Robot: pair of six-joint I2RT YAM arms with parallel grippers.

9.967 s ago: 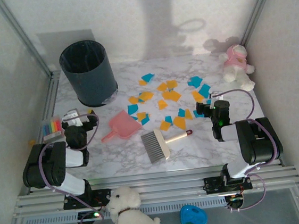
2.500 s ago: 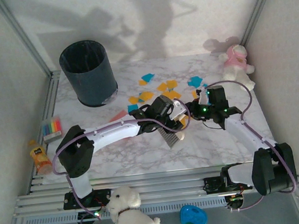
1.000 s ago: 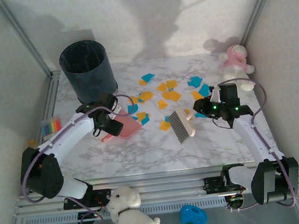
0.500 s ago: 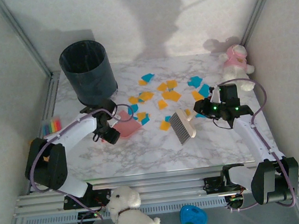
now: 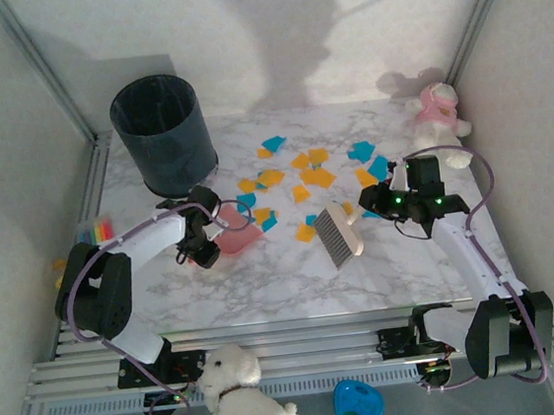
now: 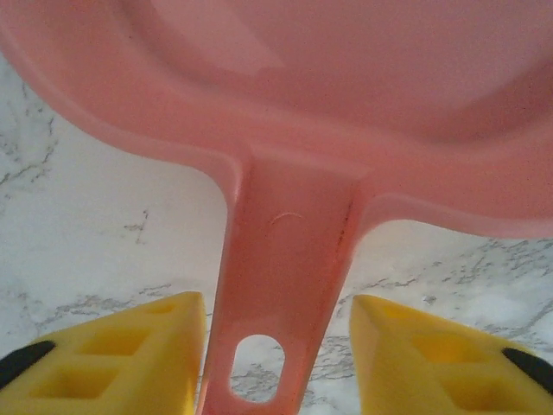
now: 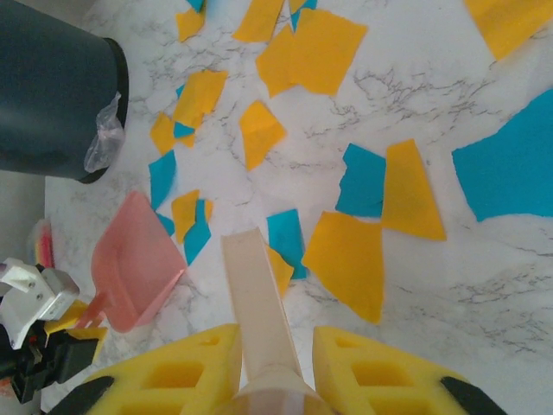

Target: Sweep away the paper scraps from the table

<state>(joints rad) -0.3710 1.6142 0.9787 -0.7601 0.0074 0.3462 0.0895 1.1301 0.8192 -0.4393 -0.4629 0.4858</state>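
Observation:
Orange-yellow and teal-blue paper scraps (image 5: 313, 176) (image 7: 346, 259) lie scattered over the back middle of the marble table (image 5: 266, 288). A pink dustpan (image 5: 234, 229) (image 6: 346, 95) lies left of them, mouth toward the scraps. My left gripper (image 5: 200, 252) (image 6: 276, 307) straddles the dustpan's handle. Its left finger lies against the handle and a gap shows at the right finger. My right gripper (image 5: 368, 206) (image 7: 272, 372) is shut on the handle of a cream brush (image 5: 337, 233) (image 7: 255, 285), whose head hangs just above the near scraps.
A dark bin (image 5: 162, 130) (image 7: 52, 86) stands at the back left, close behind the dustpan. A pink-and-white plush toy (image 5: 436, 121) sits at the back right. A pack of coloured strips (image 5: 96, 229) lies by the left rail. A white plush dog (image 5: 239, 390) sits below the front rail.
My left arm has come down to the dustpan's handle, and its jaws have narrowed around the handle. The right arm and brush have risen.

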